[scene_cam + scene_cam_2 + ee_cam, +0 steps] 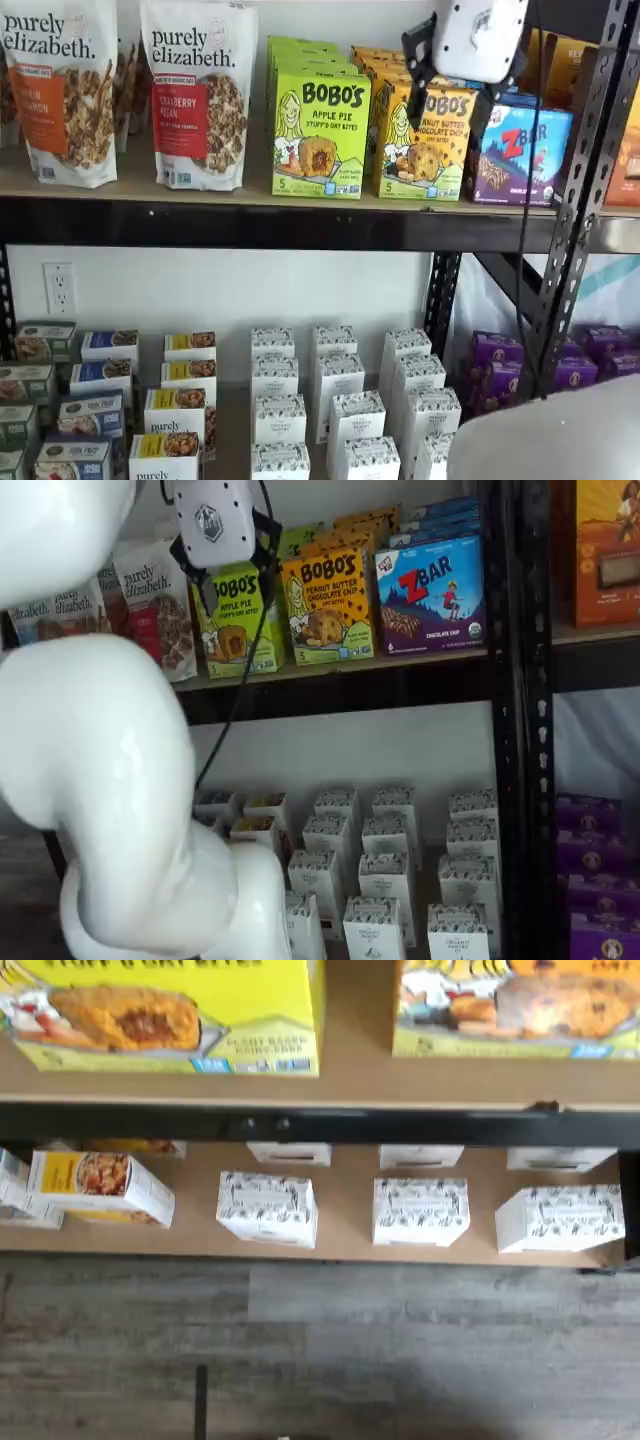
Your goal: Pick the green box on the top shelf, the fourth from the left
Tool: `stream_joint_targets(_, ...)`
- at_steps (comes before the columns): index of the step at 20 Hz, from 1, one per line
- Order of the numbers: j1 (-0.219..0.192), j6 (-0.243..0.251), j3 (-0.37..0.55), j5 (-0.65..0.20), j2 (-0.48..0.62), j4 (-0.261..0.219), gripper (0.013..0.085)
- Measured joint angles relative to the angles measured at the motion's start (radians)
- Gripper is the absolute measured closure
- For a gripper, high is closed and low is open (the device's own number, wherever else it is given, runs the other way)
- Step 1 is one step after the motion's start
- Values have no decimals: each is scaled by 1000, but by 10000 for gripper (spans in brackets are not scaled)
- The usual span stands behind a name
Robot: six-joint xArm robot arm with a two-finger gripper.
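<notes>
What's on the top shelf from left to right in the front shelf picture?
Orange granola bag → red granola bag → green box → yellow Bobo's box → blue Zbar box.

Two granola bags (pixel 130 95) stand side by side. An orange-yellow box (pixel 425 140) stands next to a blue box (pixel 515 150). Lower down, white boxes (pixel 345 400) sit in rows, with purple boxes (pixel 500 365) to one side.
</notes>
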Motion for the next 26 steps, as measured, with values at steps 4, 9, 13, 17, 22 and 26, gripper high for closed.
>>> stream_joint_targets(4, 48, 42, -30, -36, 49, -29, 130)
stream_joint_targets(9, 105, 96, -80, -65, 122, -51, 130)
stream_joint_targets(13, 142, 131, -121, -103, 175, -66, 130)
stream_joint_targets(17, 152, 141, -181, -109, 238, -67, 130)
stream_joint_targets(22, 133, 124, -240, -135, 308, -52, 130)
stream_joint_targets(26, 117, 109, -276, -158, 359, -49, 130)
